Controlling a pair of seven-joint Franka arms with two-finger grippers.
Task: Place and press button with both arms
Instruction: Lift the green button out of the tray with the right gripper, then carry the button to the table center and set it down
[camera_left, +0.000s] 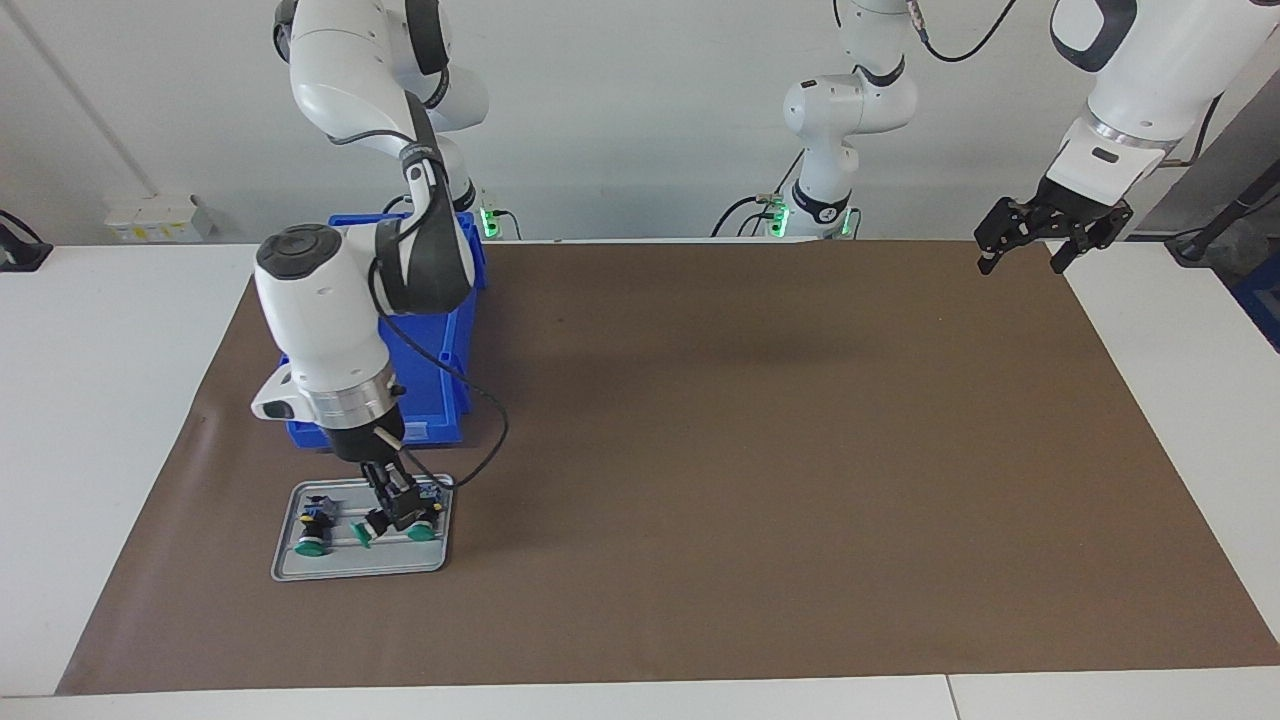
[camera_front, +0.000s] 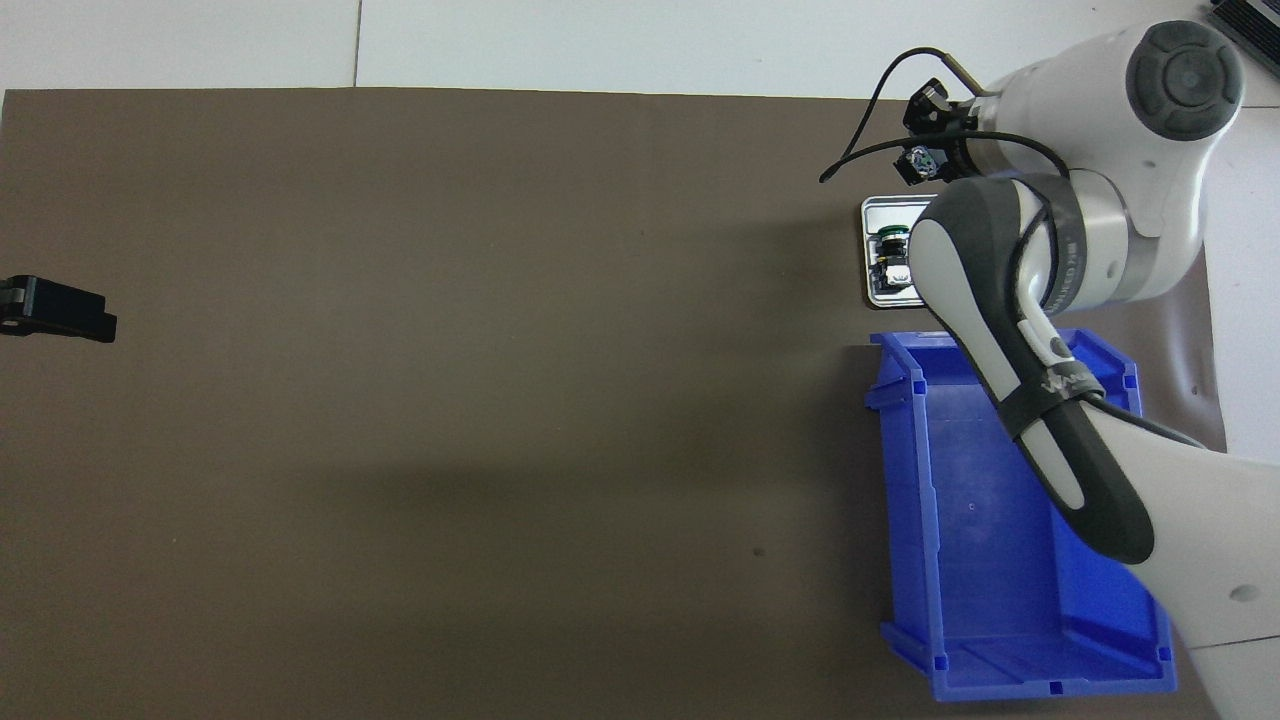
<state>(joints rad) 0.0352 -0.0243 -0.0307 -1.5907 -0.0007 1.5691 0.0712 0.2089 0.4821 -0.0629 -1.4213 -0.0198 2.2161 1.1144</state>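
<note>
- The blue bin (camera_left: 440, 350) sits on the brown mat (camera_left: 700, 450) at the right arm's end of the desk, nearest the robots of the things here; the right arm's forearm crosses over it.
- The left gripper (camera_left: 1030, 250) hangs in the air over the mat's side edge at the left arm's end, about midway along it. Its fingers are spread wide and hold nothing; this arm waits.
- Just beside the bin, farther from the robots, lies a small grey tray (camera_left: 350, 570) near the mat's edge at the right arm's end.
- The right gripper (camera_left: 395, 505) is up above the tray, pointing down at a slight tilt. Its fingers are drawn in close, pinching the dark body of a button (camera_left: 400, 515) in the air.
- That button is lifted off the tray floor.
- More buttons lie in the tray: one with its green cap (camera_left: 310, 546) toward the tray's outer end, another green cap (camera_left: 424, 532) at the end toward the mat's middle.
- In the overhead view the arm hides most of the tray; only one end (camera_front: 880, 208) shows.
</note>
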